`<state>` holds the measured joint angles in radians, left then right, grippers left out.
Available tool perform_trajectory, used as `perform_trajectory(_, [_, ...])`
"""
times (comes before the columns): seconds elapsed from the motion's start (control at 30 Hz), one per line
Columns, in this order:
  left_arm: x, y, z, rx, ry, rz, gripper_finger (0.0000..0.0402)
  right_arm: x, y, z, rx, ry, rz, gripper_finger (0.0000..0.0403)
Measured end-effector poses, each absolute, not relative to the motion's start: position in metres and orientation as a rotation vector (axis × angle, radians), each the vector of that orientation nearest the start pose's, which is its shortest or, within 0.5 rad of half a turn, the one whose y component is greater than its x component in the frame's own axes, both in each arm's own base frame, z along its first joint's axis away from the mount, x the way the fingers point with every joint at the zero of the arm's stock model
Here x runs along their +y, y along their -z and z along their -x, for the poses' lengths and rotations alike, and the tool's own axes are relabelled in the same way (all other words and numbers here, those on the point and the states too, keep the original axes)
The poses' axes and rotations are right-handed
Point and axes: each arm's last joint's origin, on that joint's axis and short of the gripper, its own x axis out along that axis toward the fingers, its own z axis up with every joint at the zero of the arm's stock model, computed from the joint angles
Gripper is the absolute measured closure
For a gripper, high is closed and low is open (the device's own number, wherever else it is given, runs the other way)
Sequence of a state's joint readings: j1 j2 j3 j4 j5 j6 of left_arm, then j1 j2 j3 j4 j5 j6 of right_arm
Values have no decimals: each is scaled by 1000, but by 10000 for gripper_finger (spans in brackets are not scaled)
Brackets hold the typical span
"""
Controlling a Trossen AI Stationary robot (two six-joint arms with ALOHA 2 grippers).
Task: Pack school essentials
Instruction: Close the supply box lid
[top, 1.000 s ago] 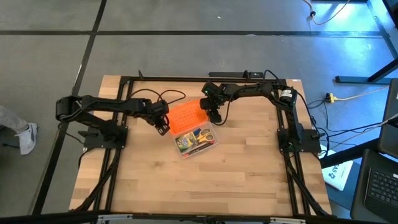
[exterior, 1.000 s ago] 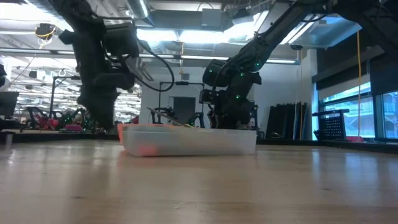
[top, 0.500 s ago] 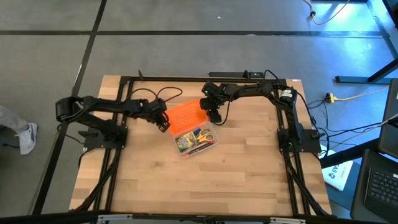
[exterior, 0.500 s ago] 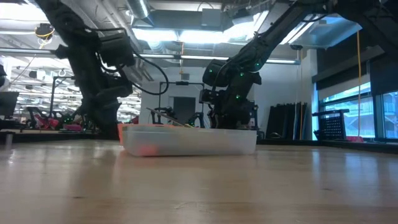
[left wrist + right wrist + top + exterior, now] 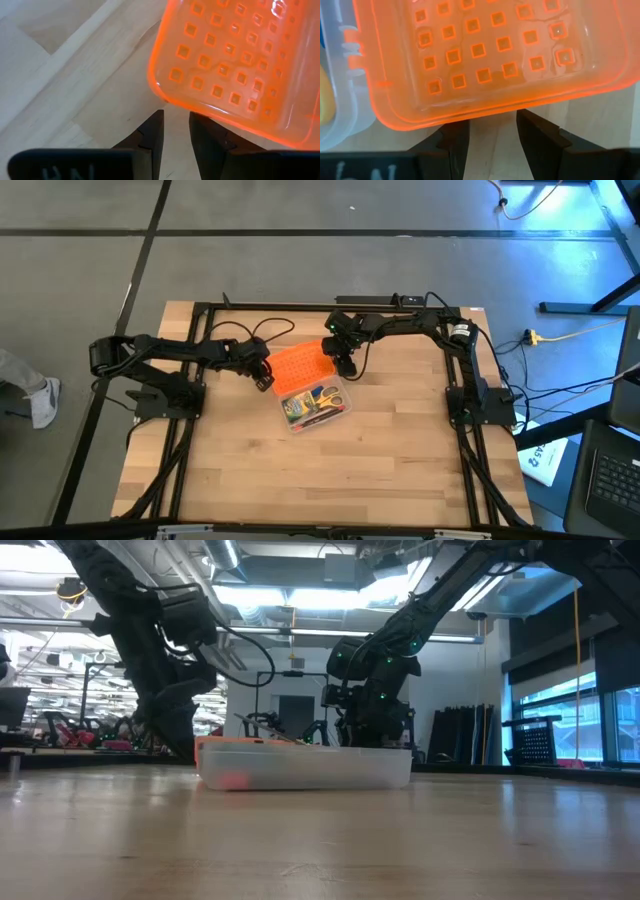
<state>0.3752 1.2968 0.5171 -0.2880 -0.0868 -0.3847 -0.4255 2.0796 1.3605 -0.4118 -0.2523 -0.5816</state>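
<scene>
Mid-table, a clear box (image 5: 316,407) is seen with its orange lid (image 5: 297,366) tipped back; yellow-handled scissors (image 5: 325,395) and crayon box (image 5: 296,411) lie inside — smaller items, like a red-tipped pen, can be distinguished too. Left gripper (image 5: 175,131) and right gripper (image 5: 491,131) are held slightly parted at opposite lid edges, gripping nothing.

The lid (image 5: 298,366) glows translucent orange, dotted with rows of small square holes. The box (image 5: 317,408) beneath it is clear and frosty pale. Inside I catch yellow scissor handles (image 5: 326,395) and a green-yellow crayon box (image 5: 295,412). Both arms (image 5: 180,352) are black all over, and the surface (image 5: 330,470) is pale blond wood in plank-like strips.
</scene>
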Motion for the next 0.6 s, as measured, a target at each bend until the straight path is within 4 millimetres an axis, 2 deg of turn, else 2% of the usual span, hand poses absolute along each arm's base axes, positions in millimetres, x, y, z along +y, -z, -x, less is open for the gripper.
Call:
perform_trajectory(0.33, [81,-145,-198,995,-519,329,315,-167,-132,-379,1098,-81,197,238])
perform_trajectory(0.6, [81,-148,-200,979,-482,256,315,-168,-132,-378,1104,-94,230,238])
